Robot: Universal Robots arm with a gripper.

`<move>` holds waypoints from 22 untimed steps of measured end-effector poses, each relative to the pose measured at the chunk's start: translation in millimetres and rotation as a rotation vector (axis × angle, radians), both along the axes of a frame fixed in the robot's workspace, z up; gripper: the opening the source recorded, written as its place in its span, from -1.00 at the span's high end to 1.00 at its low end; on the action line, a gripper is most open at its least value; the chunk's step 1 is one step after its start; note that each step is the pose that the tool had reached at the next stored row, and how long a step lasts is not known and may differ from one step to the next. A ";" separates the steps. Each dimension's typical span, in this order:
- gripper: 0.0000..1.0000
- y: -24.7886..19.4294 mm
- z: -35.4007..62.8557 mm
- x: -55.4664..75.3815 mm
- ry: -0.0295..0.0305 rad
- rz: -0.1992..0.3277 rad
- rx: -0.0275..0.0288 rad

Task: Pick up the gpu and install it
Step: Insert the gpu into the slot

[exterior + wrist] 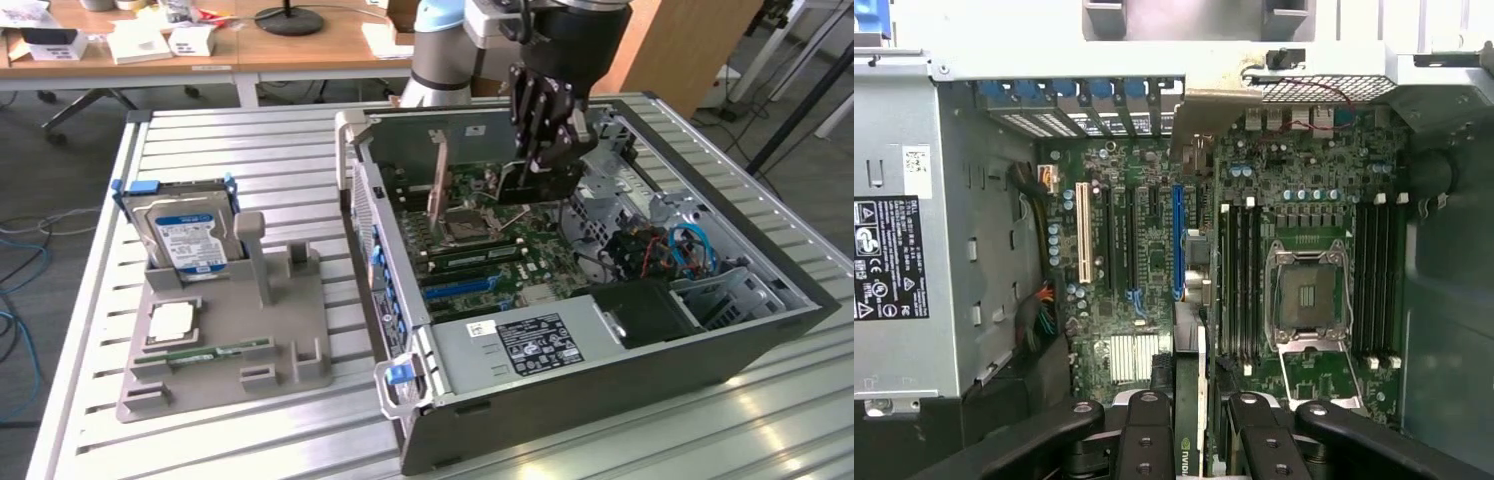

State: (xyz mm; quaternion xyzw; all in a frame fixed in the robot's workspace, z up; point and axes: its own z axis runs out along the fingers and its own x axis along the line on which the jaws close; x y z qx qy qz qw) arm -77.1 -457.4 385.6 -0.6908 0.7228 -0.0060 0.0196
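Indoors, the exterior view shows a slatted metal table in front of wooden desks, with an open computer case on its right. The arm reaches down from the far side, its gripper clamped on the gpu, which hangs on edge above the motherboard. In the wrist view the gpu sits edge-on between the fingers, its long axis parallel with the blue slot.

Slatted metal table, exterior view. Two items rest directly on its ribbed top. Toward 9 o'clock is a grey moulded parts fixture, flat on the slats near the table's edge. Toward 3 o'clock is an open computer case, lying on its side, interior facing up. Fixture and case sit just beside each other, a narrow strip of bare slats between.
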 end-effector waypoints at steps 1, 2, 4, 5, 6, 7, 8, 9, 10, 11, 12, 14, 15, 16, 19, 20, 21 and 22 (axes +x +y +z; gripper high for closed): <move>0.48 0.0 -1.5 -0.1 0.0000 -0.001 0.0000; 0.48 0.0 -2.8 -0.1 0.0000 -0.002 -0.0001; 0.48 0.0 -4.8 -0.3 0.0000 -0.006 0.0000; 0.48 0.0 -5.2 -0.3 0.0001 -0.007 -0.0001; 0.48 0.0 -5.2 -0.3 0.0001 -0.007 -0.0003; 0.48 0.0 -5.2 -0.3 0.0001 -0.007 -0.0003; 0.48 0.0 -5.3 -0.3 0.0001 -0.007 -0.0002; 0.48 0.0 -5.3 -0.3 0.0001 -0.007 -0.0001; 0.48 0.0 -6.0 -0.3 -0.0001 -0.007 0.0001; 0.48 0.0 -7.5 -0.3 -0.0002 -0.007 0.0004; 0.48 0.0 -9.2 -0.3 0.0000 -0.007 0.0001; 0.48 0.0 -12.7 -0.3 0.0000 -0.007 -0.0001; 0.48 0.0 -14.6 -0.4 0.0000 -0.007 0.0000; 0.48 0.0 -16.4 -0.4 0.0000 -0.007 0.0000; 0.48 0.0 -21.8 -0.4 0.0000 -0.007 0.0000; 0.48 0.0 -23.8 -0.4 0.0000 -0.007 -0.0001; 0.48 0.0 -25.6 -0.4 0.0000 -0.007 0.0000; 0.48 0.0 -27.3 -0.4 0.0000 -0.007 -0.0001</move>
